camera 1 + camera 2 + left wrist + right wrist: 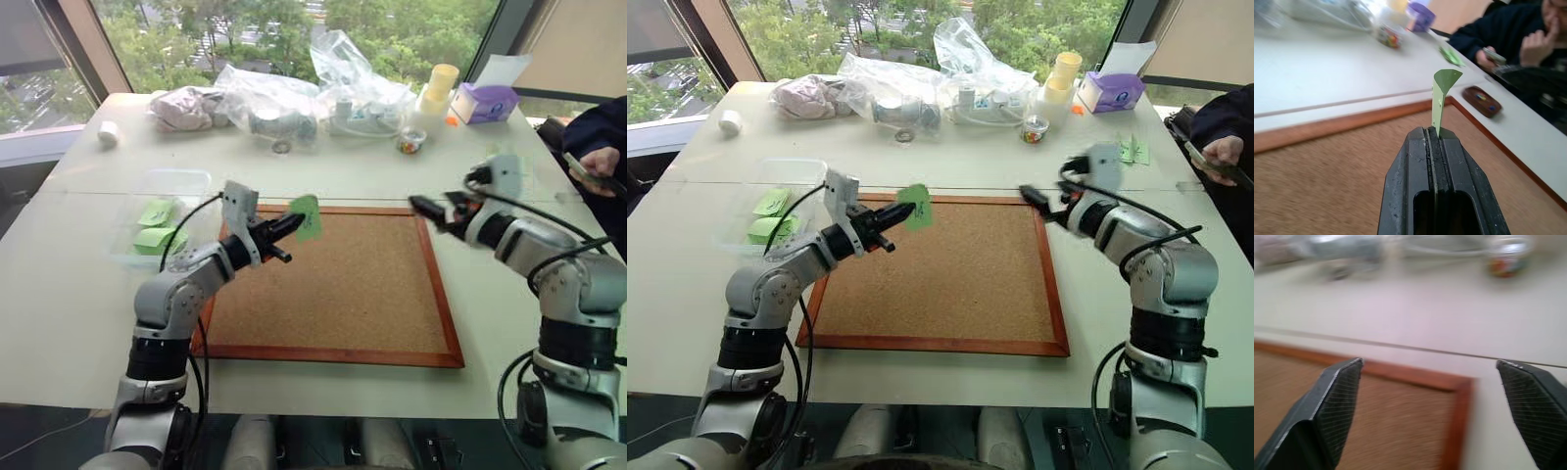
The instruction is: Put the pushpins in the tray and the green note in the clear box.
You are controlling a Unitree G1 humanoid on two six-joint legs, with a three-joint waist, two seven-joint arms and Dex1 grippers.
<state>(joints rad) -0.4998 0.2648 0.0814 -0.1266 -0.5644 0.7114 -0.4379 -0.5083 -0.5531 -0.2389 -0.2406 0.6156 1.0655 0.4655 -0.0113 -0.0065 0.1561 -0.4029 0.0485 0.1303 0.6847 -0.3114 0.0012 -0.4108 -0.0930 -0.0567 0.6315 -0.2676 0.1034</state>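
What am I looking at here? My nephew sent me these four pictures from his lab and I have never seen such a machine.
It is a humanoid robot with two arms, each ending in a two-fingered black tool. Two pictures come from cameras in its head, looking down over a white table. The other two come from a camera on each wrist, looking along that arm's fingers.

On the table lies a wood-framed corkboard. To the robot's left stands a clear box with green notes already in it. At the far edge are plastic bags and a small cup of coloured bits. The left wrist picture shows a small brown tray with pushpins in it.

The left tool is shut on a green note, lifted above the corkboard. The right tool is wide open and holds nothing. A person sits at the robot's right.
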